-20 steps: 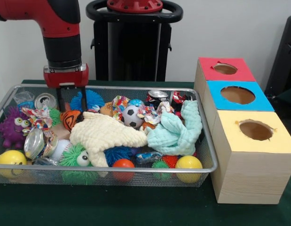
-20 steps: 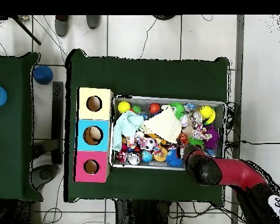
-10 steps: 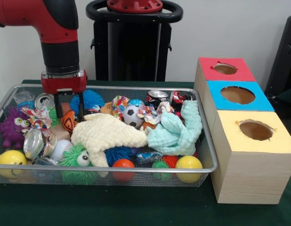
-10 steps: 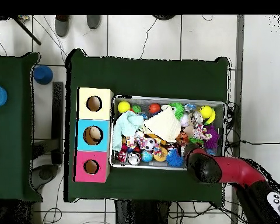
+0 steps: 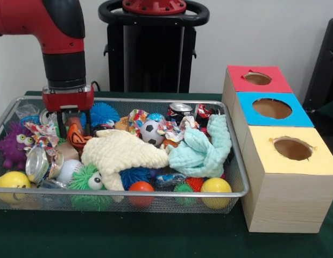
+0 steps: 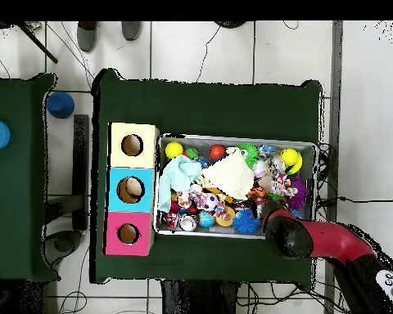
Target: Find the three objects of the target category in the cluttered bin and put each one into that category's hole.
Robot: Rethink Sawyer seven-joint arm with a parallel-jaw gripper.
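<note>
A: Where's the gripper (image 5: 73, 124)?
B: Down in the wire bin (image 5: 239, 161), far-left part, fingers (image 5: 61, 124) spread either side of an orange striped plush animal (image 5: 76, 136); whether they press it, I cannot tell.
A: And around it?
B: Cream cloth (image 5: 123, 153) just right, purple spiky ball (image 5: 13, 145) left. Three holed boxes (image 5: 284, 161) stand right of the bin.

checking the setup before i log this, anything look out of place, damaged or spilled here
Nothing has spilled: all the clutter sits inside the wire bin. The cans look crushed, for instance the one by the far rim. A cream cloth and a mint cloth drape over other toys. An orange plush sits tilted between the gripper fingers.
</note>
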